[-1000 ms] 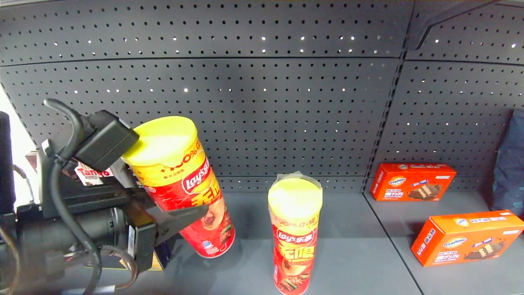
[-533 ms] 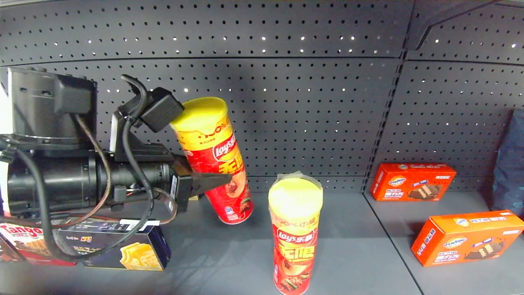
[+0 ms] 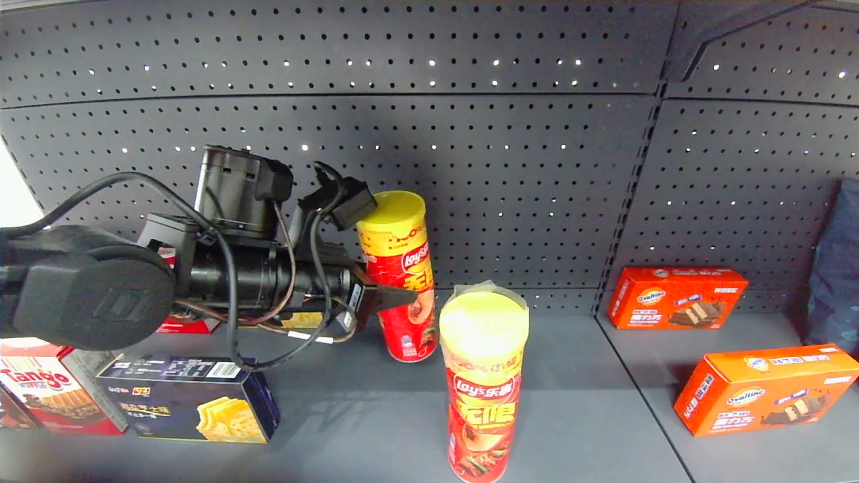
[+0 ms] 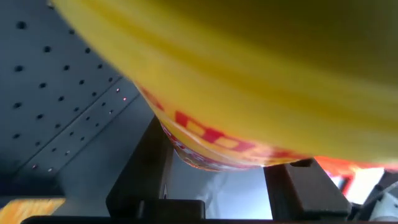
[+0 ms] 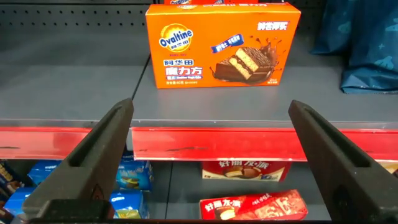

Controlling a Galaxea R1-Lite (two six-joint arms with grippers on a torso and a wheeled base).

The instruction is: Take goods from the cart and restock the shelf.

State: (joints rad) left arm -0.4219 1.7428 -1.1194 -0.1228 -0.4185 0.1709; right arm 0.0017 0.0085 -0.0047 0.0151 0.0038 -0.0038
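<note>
Mid-body grip: my left tool (image 3: 405, 300) clamps the tall red-and-yellow crisp can (image 3: 396, 235) near upright, I judge to line it behind its twin (image 3: 483, 382) on the grey metal shelf (image 3: 577, 409); right tool (image 5: 209, 104) gapes empty.

1. this is a shop aisle, seen at a retail display rack.
2. the rack's back is a dark perforated metal panel (image 3: 470, 168), split into bays by an upright post (image 3: 631, 201), with a flat grey shelf deck (image 3: 570, 416) in front of it.
3. packaged snacks stand on the deck with their printed faces outward: a tall chip can (image 3: 483, 382), two orange cake boxes (image 3: 676, 297), a dark blue cracker box (image 3: 194, 399) and a red and white wafer box (image 3: 47, 396).
4. in the right wrist view the shelf's front edge carries a red price strip (image 5: 217, 143), and a lower tier beneath it holds more boxed goods (image 5: 245, 169) and blue packets (image 5: 134, 177).
</note>
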